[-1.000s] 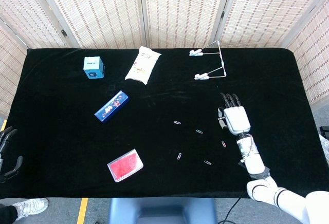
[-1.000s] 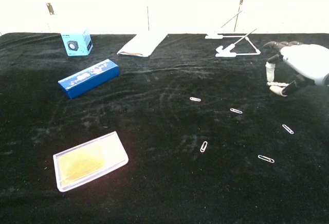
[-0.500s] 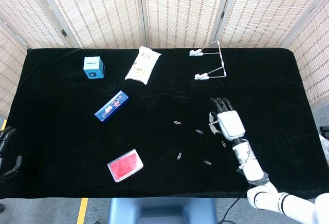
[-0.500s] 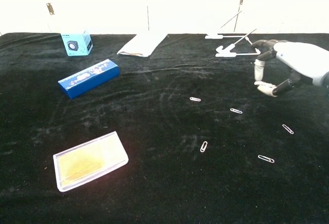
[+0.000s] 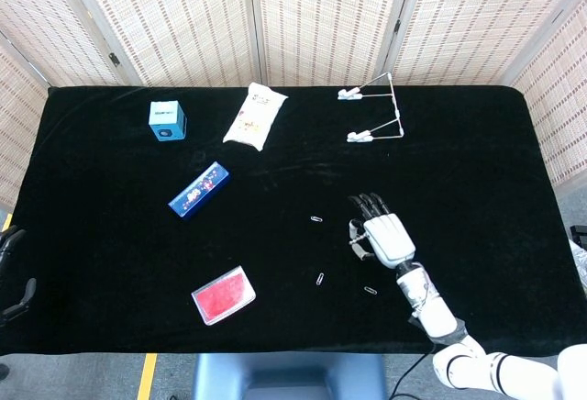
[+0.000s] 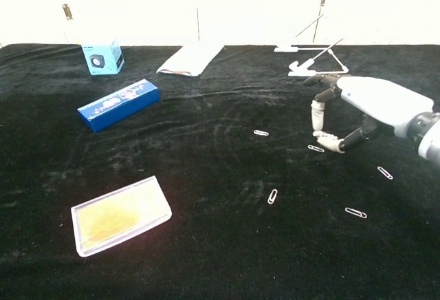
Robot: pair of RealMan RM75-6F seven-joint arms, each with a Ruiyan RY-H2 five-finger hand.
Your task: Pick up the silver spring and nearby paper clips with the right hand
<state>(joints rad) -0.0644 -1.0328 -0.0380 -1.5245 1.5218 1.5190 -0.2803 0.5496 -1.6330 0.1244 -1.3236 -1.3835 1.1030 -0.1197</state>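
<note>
My right hand point(image 5: 382, 238) hovers low over the black table point(image 5: 477, 143), right of centre, palm down. Its fingers are curled with the thumb apart, and it holds nothing. In the chest view the right hand point(image 6: 354, 107) has its thumb tip just above one paper clip point(image 6: 315, 148). Other small silver paper clips lie around it point(image 6: 260, 133) point(image 6: 273, 196) point(image 6: 355, 212) point(image 6: 385, 173). The head view shows three paper clips point(image 5: 316, 219) point(image 5: 320, 279) point(image 5: 371, 290); the hand covers the rest. I cannot make out a spring. My left hand point(image 5: 18, 297) hangs off the table's left edge, empty.
A thin silver wire frame with white clips point(image 5: 374, 111) stands at the back right. A white pouch point(image 5: 255, 116), a light blue box point(image 5: 167, 120), a blue flat box point(image 5: 199, 189) and a clear case with a red insert point(image 5: 223, 294) lie to the left.
My right hand has travelled left and toward the table's front, from the right side to above the scattered paper clips. The clips and the left hand have stayed put.
</note>
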